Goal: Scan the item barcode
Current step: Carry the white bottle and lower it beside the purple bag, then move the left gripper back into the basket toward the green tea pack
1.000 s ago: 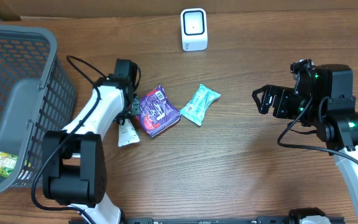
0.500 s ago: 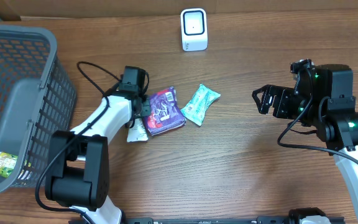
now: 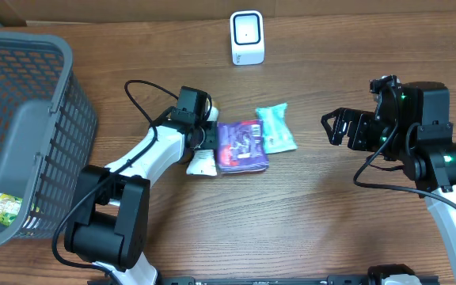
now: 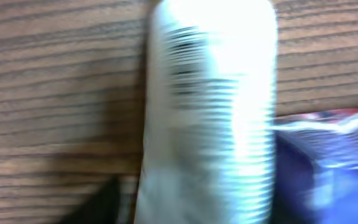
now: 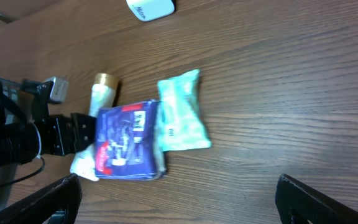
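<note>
White tube (image 3: 203,165) lies mid-frame against a purple packet (image 3: 242,146), my left tool (image 3: 199,141) over it, apart or together I cannot tell, right tool (image 3: 331,129) gaping; I judge the tube is being slid and set down beside the packets, to be let go and left there.

surface: brown wood-grain tabletop (image 3: 291,229) | far edge: small white scanner (image 3: 247,37), upright, well apart from the rest | left: grey mesh basket (image 3: 70,127) | middle: white tube (image 3: 203,165), purple packet (image 3: 242,146), mint-green packet (image 3: 276,128) lying in a row, each touching its neighbour
</note>
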Available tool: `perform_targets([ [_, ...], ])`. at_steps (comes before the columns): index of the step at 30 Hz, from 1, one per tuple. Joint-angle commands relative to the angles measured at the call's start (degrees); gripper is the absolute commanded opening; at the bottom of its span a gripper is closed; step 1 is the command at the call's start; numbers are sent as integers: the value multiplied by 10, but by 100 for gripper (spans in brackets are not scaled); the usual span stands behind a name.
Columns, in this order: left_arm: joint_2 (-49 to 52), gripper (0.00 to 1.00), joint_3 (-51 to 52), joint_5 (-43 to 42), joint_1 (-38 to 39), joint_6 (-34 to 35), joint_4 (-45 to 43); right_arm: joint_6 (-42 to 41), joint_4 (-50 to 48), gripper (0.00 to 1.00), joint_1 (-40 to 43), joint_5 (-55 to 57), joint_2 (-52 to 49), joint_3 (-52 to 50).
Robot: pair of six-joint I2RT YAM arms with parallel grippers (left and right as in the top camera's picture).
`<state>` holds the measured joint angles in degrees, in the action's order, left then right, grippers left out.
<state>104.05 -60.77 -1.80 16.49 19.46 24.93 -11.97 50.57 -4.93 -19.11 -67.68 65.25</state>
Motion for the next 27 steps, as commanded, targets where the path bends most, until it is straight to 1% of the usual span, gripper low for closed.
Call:
perform_targets([
  [1, 3, 80, -44, -14, -12, 9, 47, 3, -3, 100, -3, 0, 0, 11],
  [5, 2, 83, -170, 22, -31, 9, 187, 3, -3, 100, -3, 0, 0, 11],
  [10, -7, 84, -396, 92, -47, 9, 377, 3, -3, 100, -3, 0, 0, 11],
  [14, -21, 83, -584, 128, -76, 14, 495, 3, -3, 100, -3, 0, 0, 11],
  [16, -34, 83, -643, 143, -104, 30, 533, 3, -3, 100, -3, -1, 0, 11],
  [18, -49, 83, -676, 148, -143, 40, 560, 3, -3, 100, -3, 0, 0, 11],
  [20, -69, 85, -685, 149, -198, 52, 578, 3, -3, 100, -3, 0, 0, 11],
  [21, -76, 87, -685, 149, -228, 58, 586, 3, -3, 100, -3, 0, 0, 11],
  [24, -82, 100, -685, 148, -335, 84, 614, 3, -3, 100, -3, 0, 0, 11],
  [27, -74, 100, -669, 125, -443, 93, 622, 3, -3, 100, -3, 0, 0, 11],
])
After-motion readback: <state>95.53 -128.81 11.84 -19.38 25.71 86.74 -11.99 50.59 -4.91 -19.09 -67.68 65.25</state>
